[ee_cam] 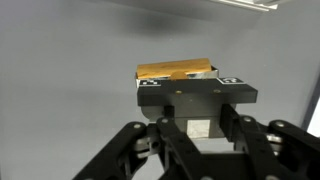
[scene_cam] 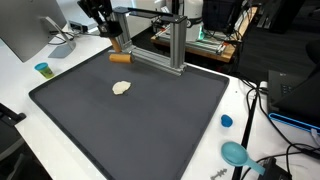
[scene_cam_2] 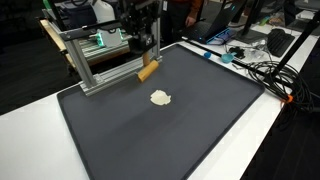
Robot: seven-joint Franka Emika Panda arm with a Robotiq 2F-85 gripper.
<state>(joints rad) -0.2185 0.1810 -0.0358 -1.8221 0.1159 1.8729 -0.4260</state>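
My gripper [scene_cam: 115,44] hangs over the far edge of a black mat [scene_cam: 150,125], next to an aluminium frame [scene_cam: 168,40]. It also shows in an exterior view [scene_cam_2: 145,45]. It is shut on a black block with white markers [ee_cam: 195,92] that carries a brown wooden piece [ee_cam: 175,70]. The wooden piece [scene_cam: 120,57] hangs clearly above the mat. A small white crumpled lump [scene_cam: 121,88] [scene_cam_2: 160,97] lies on the mat a short way in front of it, apart from the gripper.
The aluminium frame [scene_cam_2: 90,55] stands along the mat's far edge. A blue cup [scene_cam: 43,69], a blue cap [scene_cam: 226,121] and a teal round item [scene_cam: 236,153] sit on the white table. A monitor [scene_cam: 25,30] and cables [scene_cam_2: 262,70] border the table.
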